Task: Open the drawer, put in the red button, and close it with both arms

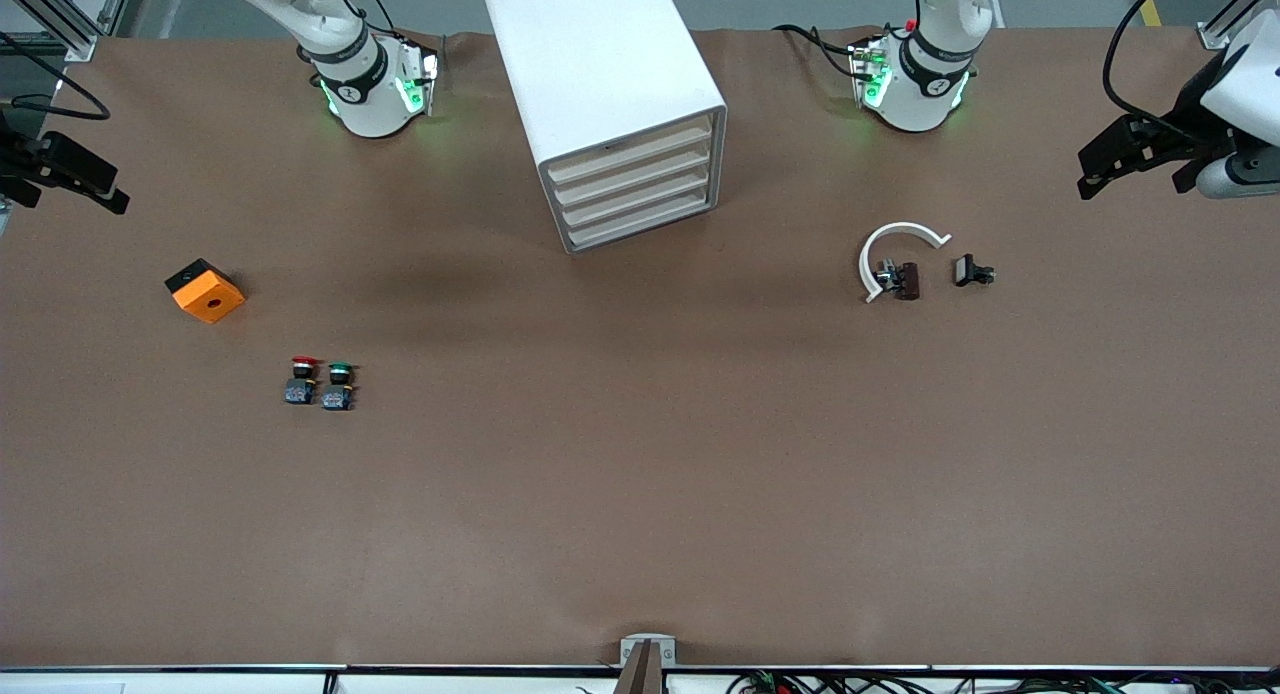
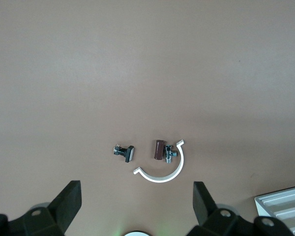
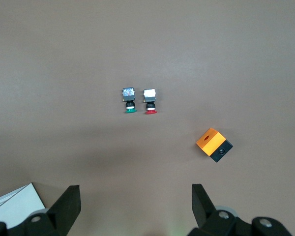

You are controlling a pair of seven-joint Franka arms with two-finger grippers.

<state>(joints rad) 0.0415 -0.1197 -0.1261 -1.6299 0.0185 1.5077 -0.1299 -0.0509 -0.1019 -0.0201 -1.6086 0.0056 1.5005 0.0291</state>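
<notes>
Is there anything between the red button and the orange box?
No. In the front view, only bare brown table lies between the red button and the orange box. The right wrist view shows it too.

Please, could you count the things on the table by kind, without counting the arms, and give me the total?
Push buttons: 2, the red button and the green button
Orange box: 1
White drawer cabinet: 1
White curved clip: 1
Small brown part: 1
Small black part: 1
Total: 7
</notes>
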